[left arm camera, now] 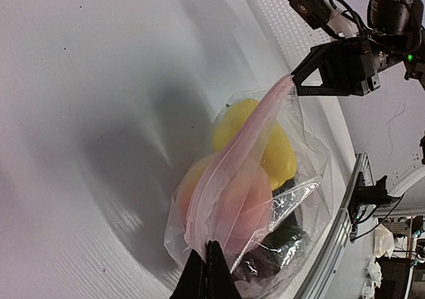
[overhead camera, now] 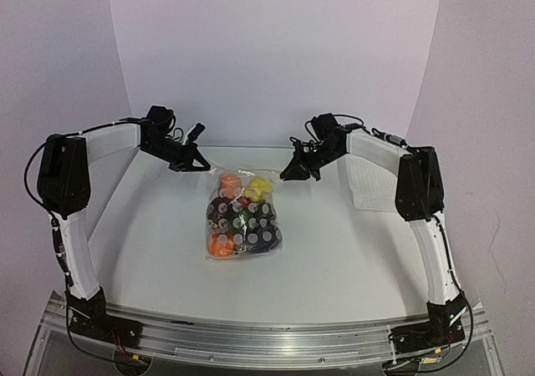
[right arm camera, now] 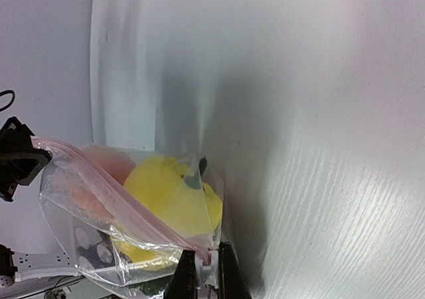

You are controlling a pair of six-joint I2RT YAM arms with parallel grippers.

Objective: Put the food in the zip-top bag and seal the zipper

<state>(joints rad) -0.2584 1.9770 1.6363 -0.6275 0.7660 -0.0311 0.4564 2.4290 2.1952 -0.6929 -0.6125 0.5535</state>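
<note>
Bag (overhead camera: 242, 217) lies mid-table in the top view, stuffed with food (overhead camera: 221, 244), its mouth end pointing away from the arm bases. The left claw (overhead camera: 194, 164) and right claw (overhead camera: 292, 174) flank that far end, one at each corner, about equally near. The mouth's long axis runs straight across from one claw to the other. From up here I can't make out the seal strip itself. A white basket (overhead camera: 368, 184) sits off to the right, apart from the bag.

From the left wrist, the left claw (left arm camera: 207, 269) is closed tight on one end of the zipper (left arm camera: 246, 146). The strip runs up and away as a pinkish band to the right claw (left arm camera: 297, 86), which pinches the other end. The bag's body sags below the strip, with a yellow piece (left arm camera: 239, 116) pressed against the film.

From the right wrist it mirrors: the right claw (right arm camera: 206, 272) is clamped on its end of the zipper (right arm camera: 119, 193), and the strip stretches off to the left claw (right arm camera: 30, 156). The yellow piece (right arm camera: 166, 193) sits just under the strip, inside the bag.

Whether the strip is pressed shut along its whole length I cannot tell. My guess is that any sealing pass has to travel along that line between the claws.
</note>
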